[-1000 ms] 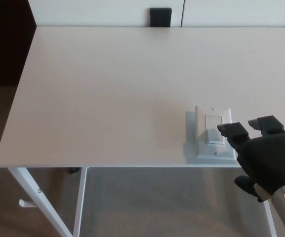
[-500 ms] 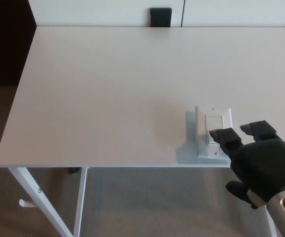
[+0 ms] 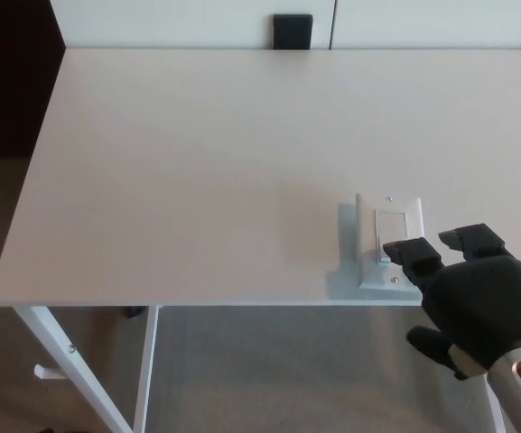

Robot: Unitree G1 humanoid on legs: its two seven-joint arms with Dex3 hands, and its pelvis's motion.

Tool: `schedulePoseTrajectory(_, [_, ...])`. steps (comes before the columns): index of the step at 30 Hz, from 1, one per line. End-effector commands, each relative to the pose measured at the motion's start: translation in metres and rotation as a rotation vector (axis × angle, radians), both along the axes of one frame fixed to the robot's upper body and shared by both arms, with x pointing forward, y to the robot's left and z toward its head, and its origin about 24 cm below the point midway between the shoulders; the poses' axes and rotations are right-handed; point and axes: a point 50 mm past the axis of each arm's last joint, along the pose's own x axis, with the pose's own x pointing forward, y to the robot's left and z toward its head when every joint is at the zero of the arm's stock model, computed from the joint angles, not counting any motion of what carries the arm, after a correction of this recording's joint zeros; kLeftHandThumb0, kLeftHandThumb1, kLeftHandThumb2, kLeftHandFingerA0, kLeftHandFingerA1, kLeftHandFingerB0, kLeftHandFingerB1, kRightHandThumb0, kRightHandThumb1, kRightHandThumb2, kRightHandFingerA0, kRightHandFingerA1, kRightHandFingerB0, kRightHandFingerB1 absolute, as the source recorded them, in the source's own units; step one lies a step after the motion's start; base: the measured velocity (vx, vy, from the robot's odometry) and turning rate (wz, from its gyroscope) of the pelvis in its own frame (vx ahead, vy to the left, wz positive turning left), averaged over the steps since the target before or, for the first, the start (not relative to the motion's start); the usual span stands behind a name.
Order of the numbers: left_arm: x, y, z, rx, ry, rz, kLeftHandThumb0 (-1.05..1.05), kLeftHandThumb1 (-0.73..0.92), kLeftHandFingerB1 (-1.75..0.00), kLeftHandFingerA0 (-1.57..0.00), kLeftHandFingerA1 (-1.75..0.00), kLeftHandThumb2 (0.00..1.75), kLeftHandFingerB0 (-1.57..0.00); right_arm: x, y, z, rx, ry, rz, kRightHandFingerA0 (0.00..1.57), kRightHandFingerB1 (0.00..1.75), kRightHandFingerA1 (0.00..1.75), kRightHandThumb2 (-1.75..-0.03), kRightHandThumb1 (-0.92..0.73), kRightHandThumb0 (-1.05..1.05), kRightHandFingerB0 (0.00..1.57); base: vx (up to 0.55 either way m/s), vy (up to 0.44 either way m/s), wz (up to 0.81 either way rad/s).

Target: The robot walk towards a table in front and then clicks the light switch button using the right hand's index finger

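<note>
Looking down at a big white tabletop (image 3: 197, 171), flat and plain, filling most of the view. Standing on thin white legs (image 3: 75, 365) at the near left corner, over a brownish-grey floor (image 3: 287, 370). Carrying just one thing: a small white light switch (image 3: 388, 236), lying flat close to the near edge, toward the right side. Showing a rocker button in the middle of the switch plate and a tiny screw at the top. Casting a soft shadow on the tabletop just left of the switch.

head view, looking down, table (image 3: 197, 162) near
</note>
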Motion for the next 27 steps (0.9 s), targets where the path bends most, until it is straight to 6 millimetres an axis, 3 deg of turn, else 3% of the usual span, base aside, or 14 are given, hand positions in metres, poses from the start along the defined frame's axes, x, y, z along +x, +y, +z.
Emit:
schedulePoseTrajectory(1, [-0.001,0.005,0.0,0.031,0.016,-0.022,-0.24,0.64,-0.37,-0.72,-0.48,0.6,-0.47,0.002,-0.002,0.0,-0.002,0.013,-0.015,0.0,0.49,0.53,-1.07,-0.43,-0.39,0.0,0.0,0.0,0.0])
schedulePoseTrajectory(9, [0.0,0.005,0.0,0.032,0.013,-0.023,-0.24,0.64,-0.38,-0.73,-0.49,0.6,-0.48,0.001,-0.002,-0.007,-0.015,0.041,-0.017,0.0,0.49,0.52,-1.06,-0.43,-0.39,0.0,0.0,0.0,0.0])
schedulePoseTrajectory(10, [-0.001,0.005,0.0,0.026,0.013,-0.018,-0.23,0.64,-0.38,-0.73,-0.49,0.59,-0.48,0.001,-0.002,-0.008,-0.018,0.047,-0.021,0.1,0.35,0.44,-0.68,-0.91,-0.89,0.2,0.0,0.0,0.0])
schedulePoseTrajectory(27, [0.002,0.005,0.002,0.036,0.012,-0.025,-0.25,0.64,-0.38,-0.71,-0.48,0.6,-0.47,0.002,-0.006,-0.023,-0.042,0.089,-0.04,0.14,0.32,0.4,-0.67,-0.89,-0.89,0.24,0.0,0.0,0.0])
